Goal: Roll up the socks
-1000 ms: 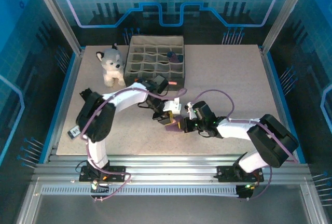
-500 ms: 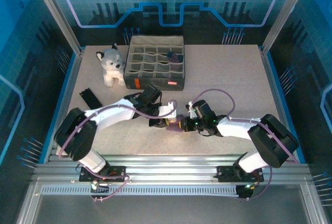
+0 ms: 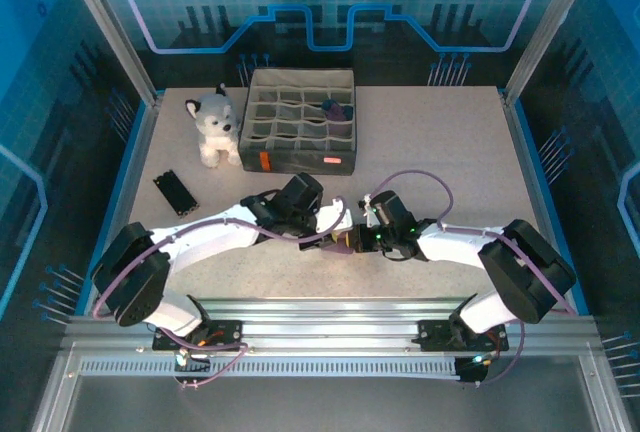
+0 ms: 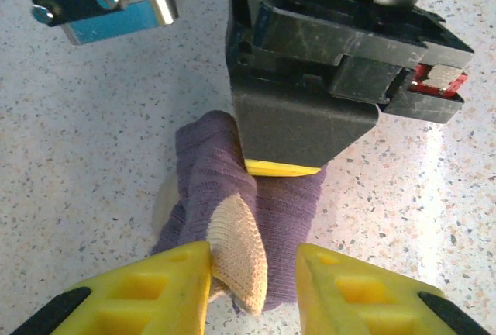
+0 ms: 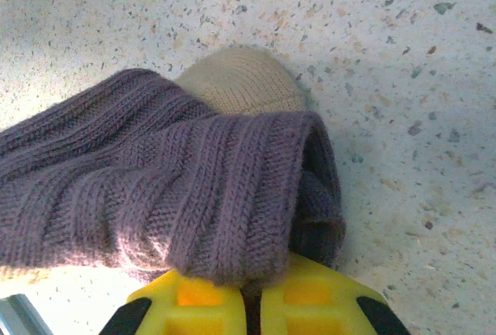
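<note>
**A:** Top view. What is the count?

**B:** Two arms and two pincers. One grey compartment organizer (image 3: 300, 120) stands at the far middle of the table (image 3: 450, 152). One plush husky (image 3: 213, 128) sits just left of it. One flat black item (image 3: 173, 191) lies well apart on the left side. One small dark item (image 3: 337, 108) sits in a compartment on the organizer's right side, too small to identify.

**A:** And the task item?

**B:** One sock bundle (image 3: 337, 243) lies on the table near the front middle. The left gripper (image 3: 335, 227) and right gripper (image 3: 352, 241) meet tip to tip over it and cover most of it. Jaw state is not readable from up here.

**A:** Left wrist view?

**B:** The left gripper (image 4: 252, 273) shows two yellow fingers (image 4: 174, 284), cut off by the bottom edge and standing apart. The purple ribbed knit lies on the table just ahead of them. One tan patch (image 4: 239, 246) reaches in between the fingers. It touches the finger at lower left of the picture and leaves a clear gap to the other. The right gripper's black body faces the camera over the bundle's far end. One of its yellow tips shows beneath the body, and the rest is hidden.

**A:** Right wrist view?

**B:** The right gripper (image 5: 252, 292) shows two yellow fingers nearly together, with a fold of purple knit (image 5: 194, 195) pinched in the narrow slit between them. One rounded tan part rests on the table behind the fold. Whether the bundle holds one sock or two, I cannot tell.
</note>
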Robot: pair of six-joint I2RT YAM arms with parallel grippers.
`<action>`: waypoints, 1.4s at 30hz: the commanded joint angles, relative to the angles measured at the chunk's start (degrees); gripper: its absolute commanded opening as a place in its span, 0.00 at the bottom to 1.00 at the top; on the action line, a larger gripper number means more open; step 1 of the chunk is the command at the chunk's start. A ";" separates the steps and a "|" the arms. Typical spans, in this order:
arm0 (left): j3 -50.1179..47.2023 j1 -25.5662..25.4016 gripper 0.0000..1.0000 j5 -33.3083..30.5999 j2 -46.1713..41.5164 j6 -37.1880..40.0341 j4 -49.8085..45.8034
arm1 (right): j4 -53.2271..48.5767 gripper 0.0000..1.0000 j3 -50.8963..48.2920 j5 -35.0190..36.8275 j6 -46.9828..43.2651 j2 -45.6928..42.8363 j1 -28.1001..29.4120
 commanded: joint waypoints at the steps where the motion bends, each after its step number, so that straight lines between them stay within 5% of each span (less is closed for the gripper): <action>1: 6.55 0.30 0.34 -0.49 5.67 -0.93 -6.02 | -9.57 0.00 -0.04 2.24 -0.58 2.31 -1.26; 13: 17.77 3.78 0.33 3.90 22.36 -2.42 -11.65 | -15.28 0.01 2.92 0.61 -4.03 0.42 -1.77; 25: 24.95 5.12 0.16 3.54 30.03 -14.46 -18.42 | -22.24 0.41 5.64 1.79 -4.52 -7.86 -4.51; 32: 23.81 5.06 0.14 2.75 29.43 -23.56 -16.13 | -28.49 0.45 5.01 8.90 5.58 -17.43 -5.19; 42: 20.90 4.82 0.14 2.61 27.57 -35.00 -12.49 | -24.23 0.50 -1.97 13.21 23.31 -24.41 0.24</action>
